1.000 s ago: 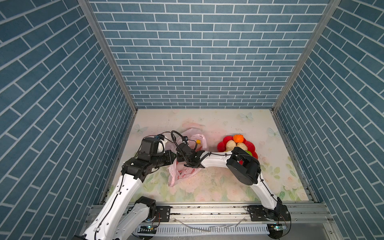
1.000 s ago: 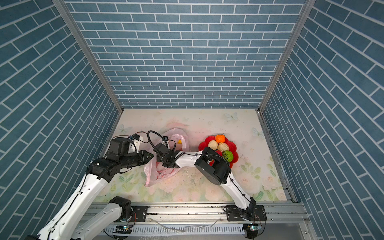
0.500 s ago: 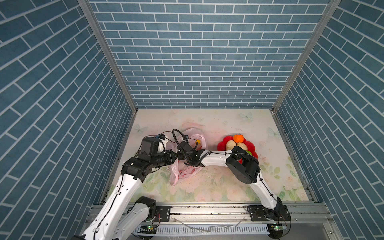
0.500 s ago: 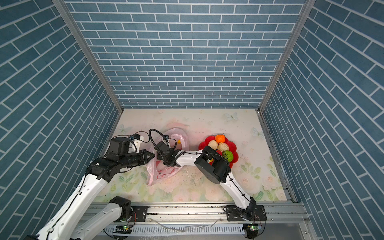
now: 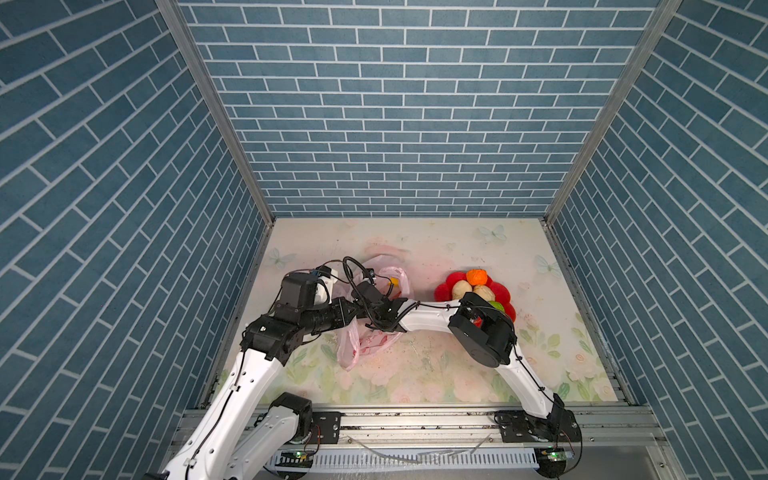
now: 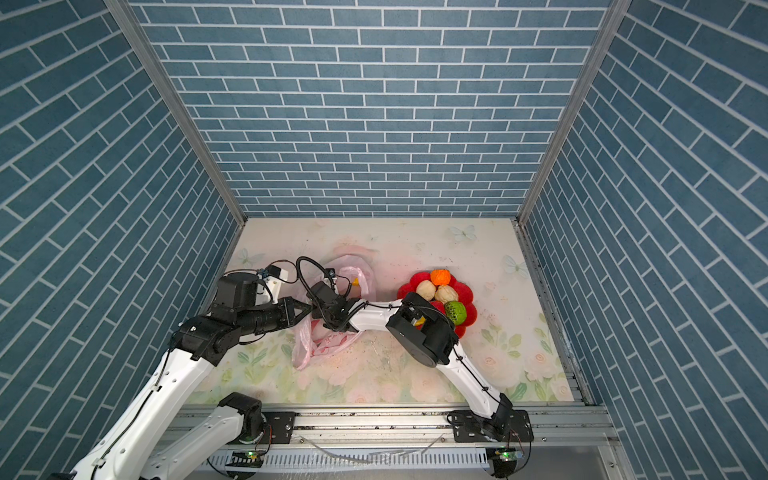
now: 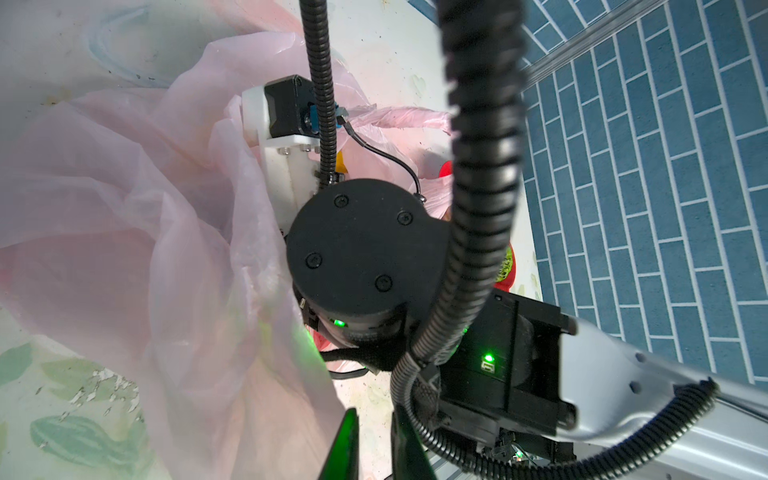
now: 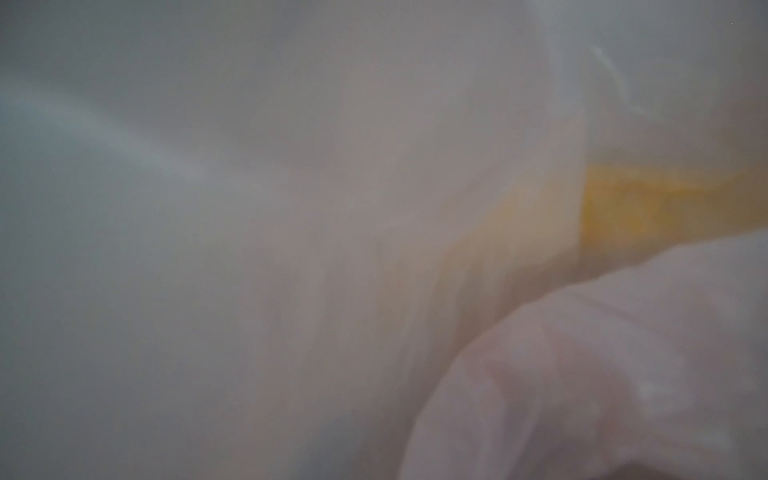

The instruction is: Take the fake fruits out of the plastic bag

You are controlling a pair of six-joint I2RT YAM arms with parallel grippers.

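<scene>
Jaws, left: slightly open. The left gripper (image 6: 306, 308) has the rim of the plastic bag (image 6: 320, 345) beside its tip, but is not pinching the film.
Jaws, right: cannot tell. The right gripper (image 5: 368, 294) reaches into the bag's mouth and film hides its fingertips.
Top views, fruit out: the orange fruit (image 5: 476, 276), two cream fruits (image 5: 461, 289) and the green fruit (image 5: 496, 306) lie on the red dish (image 5: 503, 293), well apart from the bag.
Top views, fruit left: a yellow fruit (image 5: 392, 284) shows inside the bag, just beside the right gripper.
Top views, change: over the last second the right wrist has barely moved. The left arm and the dish look the same.
Left wrist view: pink film bulges beside the right arm's wrist. The left fingers (image 7: 347, 440) stand close together at the frame edge, and a corner of yellow shows beyond the right arm's camera mount.
Right wrist view: only blurred film and a yellow patch (image 8: 648, 203) close ahead.
Meaning: a reach for the yellow piece looks under way, so at least this fruit is still to come out. Film may get caught in the grip along with it.
</scene>
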